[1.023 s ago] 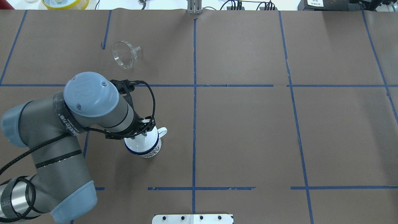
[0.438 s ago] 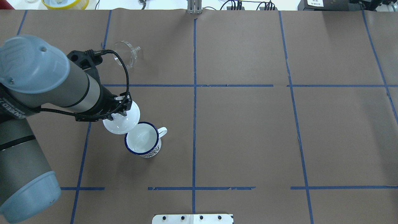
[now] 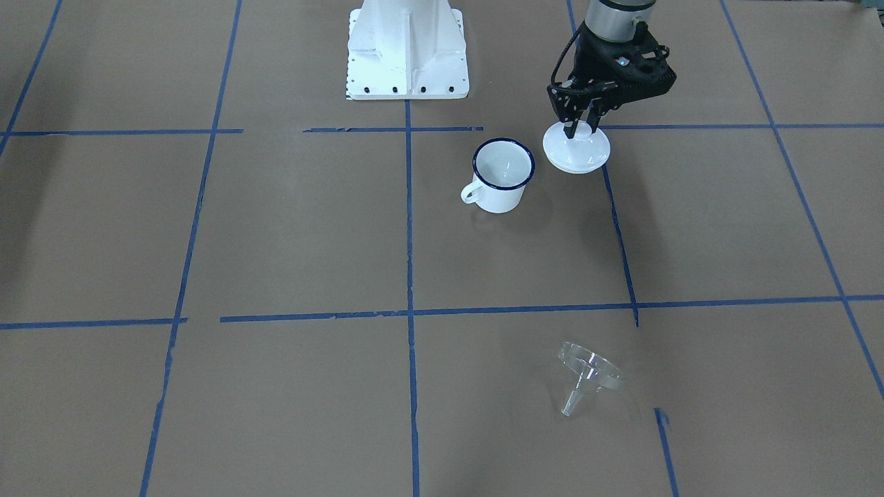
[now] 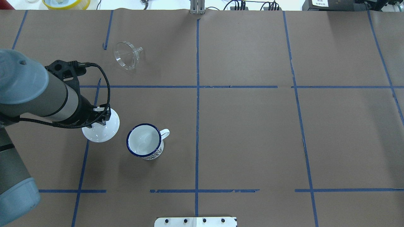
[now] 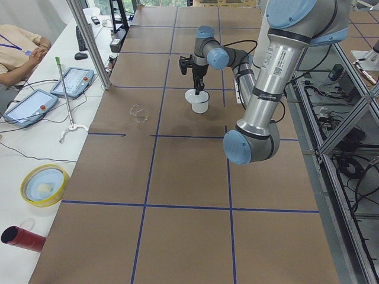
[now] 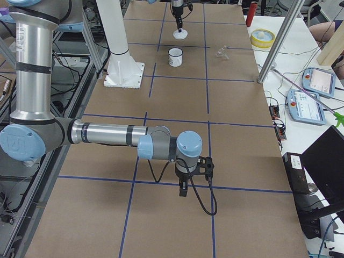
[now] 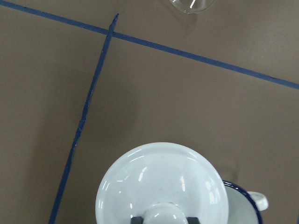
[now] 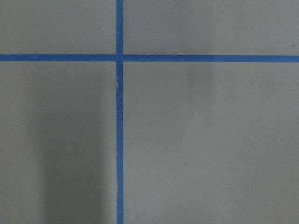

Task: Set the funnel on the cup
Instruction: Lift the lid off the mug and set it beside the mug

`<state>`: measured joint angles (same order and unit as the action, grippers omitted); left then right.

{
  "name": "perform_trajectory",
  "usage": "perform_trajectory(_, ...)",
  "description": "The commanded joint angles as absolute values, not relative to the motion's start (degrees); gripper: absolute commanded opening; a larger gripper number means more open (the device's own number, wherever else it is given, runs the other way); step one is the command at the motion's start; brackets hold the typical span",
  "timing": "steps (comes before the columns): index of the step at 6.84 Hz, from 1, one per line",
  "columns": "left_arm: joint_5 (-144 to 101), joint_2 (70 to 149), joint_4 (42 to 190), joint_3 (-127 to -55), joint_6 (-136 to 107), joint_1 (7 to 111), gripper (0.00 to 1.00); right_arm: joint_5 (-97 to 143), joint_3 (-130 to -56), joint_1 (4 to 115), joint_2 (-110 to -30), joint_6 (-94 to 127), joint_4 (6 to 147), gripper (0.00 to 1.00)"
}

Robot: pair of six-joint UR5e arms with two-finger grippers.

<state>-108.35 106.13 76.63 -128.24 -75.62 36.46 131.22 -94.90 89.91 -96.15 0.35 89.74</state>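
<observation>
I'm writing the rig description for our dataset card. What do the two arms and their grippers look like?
The left arm and right arm are silver-grey tubes with light-blue joint caps; the left one bears a printed label. The left gripper and right gripper are black, two-fingered, each with a black cable looping at the wrist.

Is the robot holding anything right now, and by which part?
Yes: the left gripper holds the round white lid by the knob on its top. Nothing shows in the right gripper.
</observation>
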Motion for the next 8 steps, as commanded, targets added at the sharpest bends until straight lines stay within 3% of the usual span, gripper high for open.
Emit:
perform_trajectory(1,-108.9,95.1,97.5,-122.3,-74.3,36.3,0.00,131.2,-94.8,89.9,-96.2,0.4,89.7,1.00)
perform_trajectory(4,-108.9,99.2,101.9,-111.0,-78.0,34.4,0.00,131.2,-94.9,89.9,-96.2,0.4,89.7,1.00)
perform_trajectory(6,-108.8,99.2,102.0,-110.7,-77.7,34.3,0.00,131.2,-94.9,89.9,-96.2,0.4,89.7,1.00)
perform_trajectory(7,-108.9,99.2,102.0,-110.6,-77.6,34.3,0.15,131.2,-94.9,89.9,-96.2,0.4,89.7,1.00)
perform_trajectory(8,-108.9,99.3,102.0,-110.3,-77.8,34.2,0.68,131.2,-94.9,89.9,-96.2,0.4,89.7,1.00)
